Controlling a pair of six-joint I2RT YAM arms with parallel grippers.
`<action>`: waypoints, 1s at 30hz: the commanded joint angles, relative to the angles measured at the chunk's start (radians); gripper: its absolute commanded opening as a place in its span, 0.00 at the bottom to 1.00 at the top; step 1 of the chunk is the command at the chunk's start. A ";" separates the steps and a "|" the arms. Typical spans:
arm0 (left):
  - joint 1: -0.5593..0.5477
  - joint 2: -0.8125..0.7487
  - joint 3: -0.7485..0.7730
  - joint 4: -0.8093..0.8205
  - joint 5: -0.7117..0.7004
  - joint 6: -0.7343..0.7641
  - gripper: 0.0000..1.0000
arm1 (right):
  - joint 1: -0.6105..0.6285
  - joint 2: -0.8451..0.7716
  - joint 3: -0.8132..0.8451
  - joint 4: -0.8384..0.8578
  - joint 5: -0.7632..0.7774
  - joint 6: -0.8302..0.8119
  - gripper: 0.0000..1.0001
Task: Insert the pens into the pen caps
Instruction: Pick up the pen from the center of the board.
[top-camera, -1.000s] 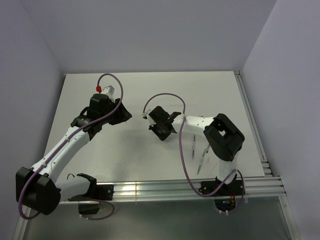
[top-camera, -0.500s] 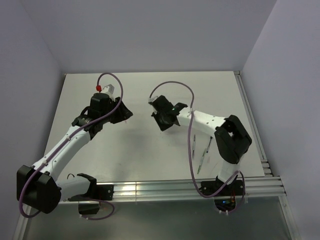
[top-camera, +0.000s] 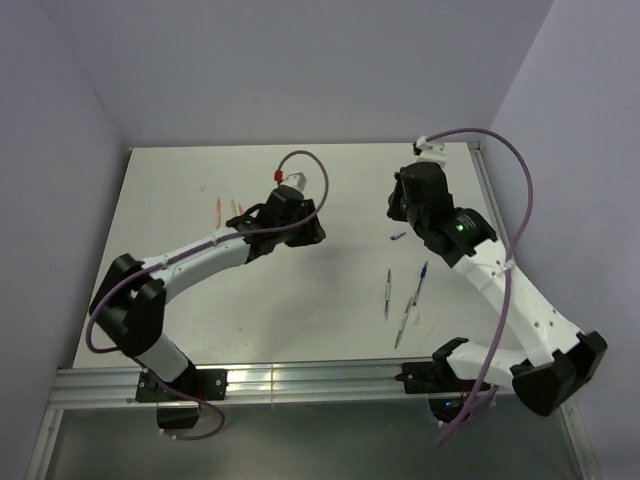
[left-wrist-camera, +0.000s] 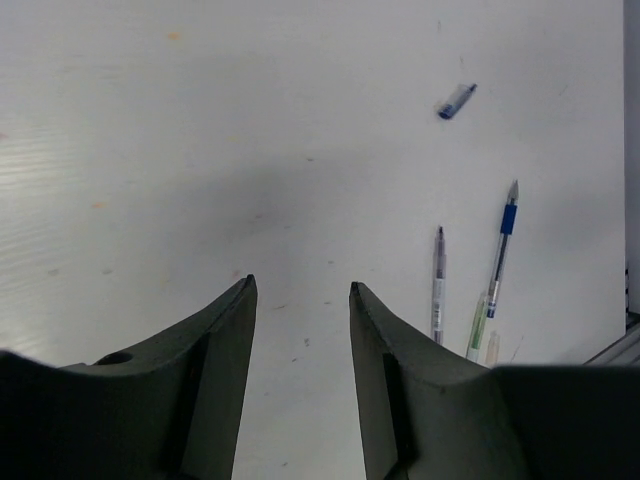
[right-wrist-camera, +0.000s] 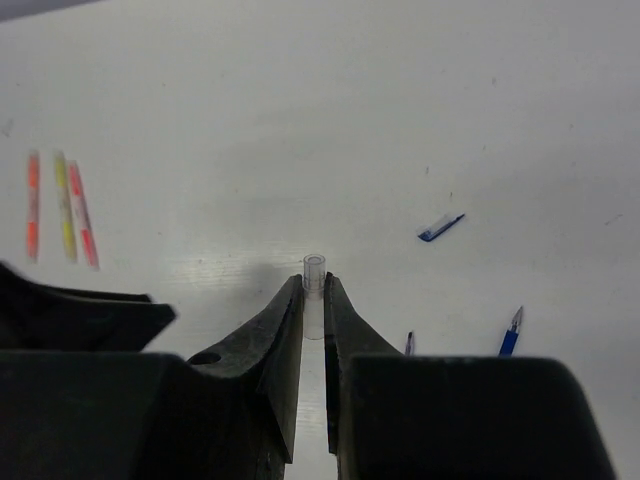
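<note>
A clear pen cap (right-wrist-camera: 314, 266) stands upright between the fingertips of my right gripper (right-wrist-camera: 314, 283), which is shut on it above the table, at the back right in the top view (top-camera: 399, 208). My left gripper (left-wrist-camera: 301, 288) is open and empty near the table's middle (top-camera: 308, 234). A dark blue cap (right-wrist-camera: 440, 227) lies loose on the table (top-camera: 397, 237). To the right lie a grey pen (left-wrist-camera: 438, 285), a blue pen (left-wrist-camera: 502, 250) and a green-clear pen (left-wrist-camera: 477, 325). Orange (right-wrist-camera: 33, 205), yellow (right-wrist-camera: 65, 205) and red-pink (right-wrist-camera: 82, 215) pens lie side by side at the left.
The white table (top-camera: 200, 290) is walled at the back and both sides. A metal rail (top-camera: 510, 270) runs along its right edge and another along the near edge. A pale short piece (left-wrist-camera: 492, 347) lies beside the green-clear pen.
The left arm has swung right towards the table's middle, uncovering the pens at the left. The right arm has swung from the middle to the back right, uncovering the blue cap.
</note>
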 joint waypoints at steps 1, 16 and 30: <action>-0.102 0.112 0.126 0.066 -0.077 -0.008 0.47 | -0.002 -0.091 -0.047 -0.003 0.057 0.066 0.00; -0.395 0.572 0.554 -0.104 -0.273 0.024 0.48 | -0.008 -0.340 -0.053 -0.087 0.140 0.064 0.00; -0.489 0.718 0.747 -0.323 -0.373 -0.008 0.46 | -0.004 -0.411 -0.092 -0.059 0.102 0.047 0.00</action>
